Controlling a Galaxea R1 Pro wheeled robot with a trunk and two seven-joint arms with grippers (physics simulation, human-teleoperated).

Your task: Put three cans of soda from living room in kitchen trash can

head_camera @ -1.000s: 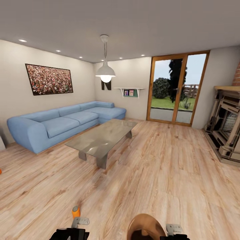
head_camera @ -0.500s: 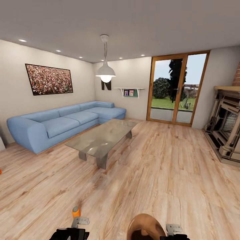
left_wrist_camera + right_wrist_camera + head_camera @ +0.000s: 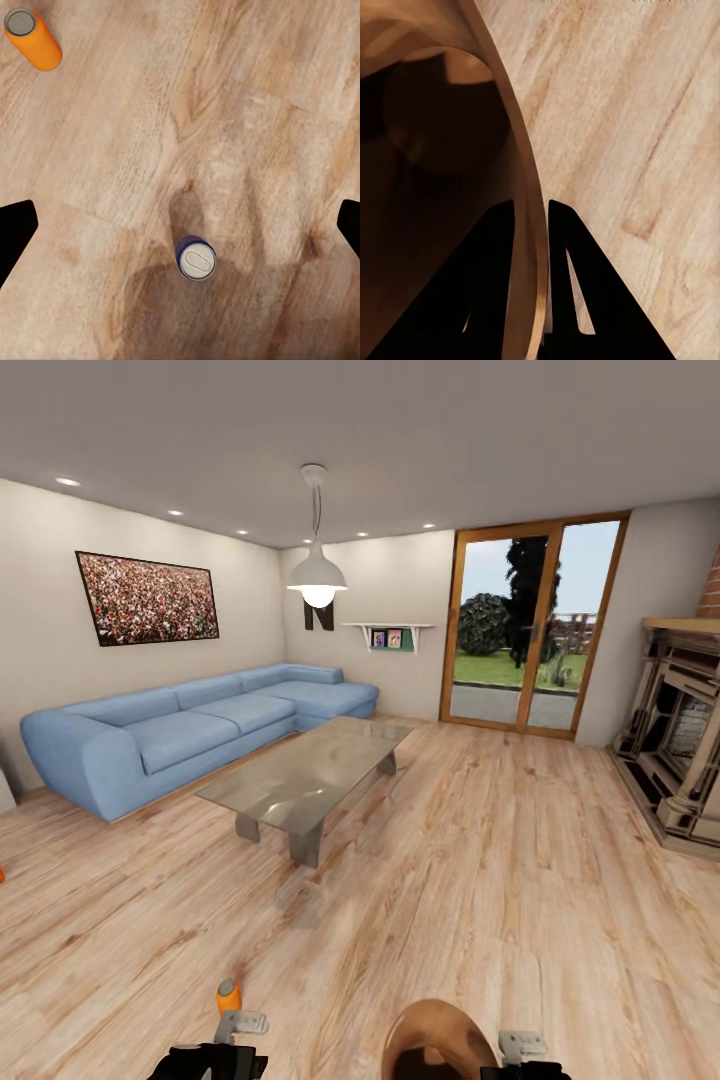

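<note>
On the light wood floor, one orange can of soda (image 3: pixel 34 39) stands upright, well off to one side of my left gripper (image 3: pixel 180 225). That gripper is open, its dark fingertips (image 3: pixel 15 232) wide apart above the floor. Directly below it stands a second small can (image 3: pixel 196 258) with a grey top and a dark blue-looking side. In the head view an orange can (image 3: pixel 229 995) sits just ahead of my left arm. My right gripper (image 3: pixel 529 206) is shut on the wall of the brown tash can (image 3: pixel 435 150), one finger inside and one outside. The tash can (image 3: pixel 440 1045) shows at the head view's bottom edge.
A long blue corner sofa (image 3: pixel 190 725) runs along the left wall, with a glass coffee table (image 3: pixel 305 775) in front of it. A fireplace (image 3: pixel 680 740) stands at the right and glass doors (image 3: pixel 525 630) at the back. An orange sliver (image 3: pixel 1 875) shows at the left edge.
</note>
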